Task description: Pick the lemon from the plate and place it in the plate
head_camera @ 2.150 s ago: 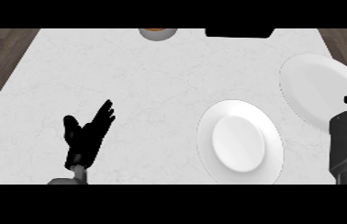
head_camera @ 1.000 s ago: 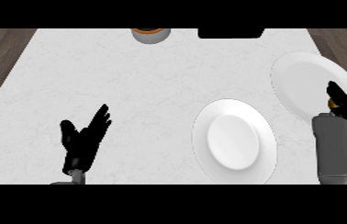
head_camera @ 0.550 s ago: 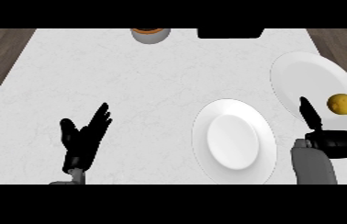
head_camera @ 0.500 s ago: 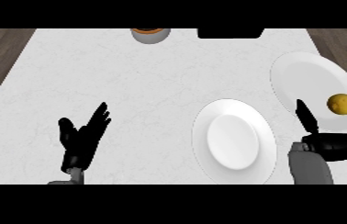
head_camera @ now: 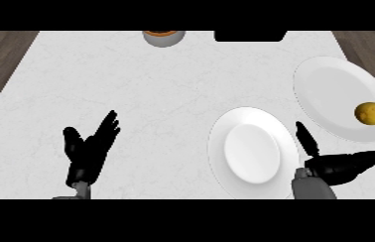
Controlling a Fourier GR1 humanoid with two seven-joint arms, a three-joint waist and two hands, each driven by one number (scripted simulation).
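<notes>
Lemon [head_camera: 365,112] sits on the far plate [head_camera: 330,92] at the right edge of the view, close to that plate's right side and partly cut off by the frame. A second plate [head_camera: 253,151] lies nearer the robot, just beside the first and holding nothing. Right hand [head_camera: 337,165] hovers low between the two plates, open, one finger pointing up toward the far plate and the rest spread sideways; it holds nothing and is well short of the fruit. Left hand [head_camera: 88,149] rests open on the counter [head_camera: 147,87] at lower left, fingers up. Risks, as I judge them: the round fruit may roll toward the rim or off it if the fingers nudge it before closing round it; the wrist crosses the near plate's edge and could shift that plate on the way over; and with the fruit half out of view, the reach may be misjudged. A bowl [head_camera: 162,36] stands far back, well apart.
</notes>
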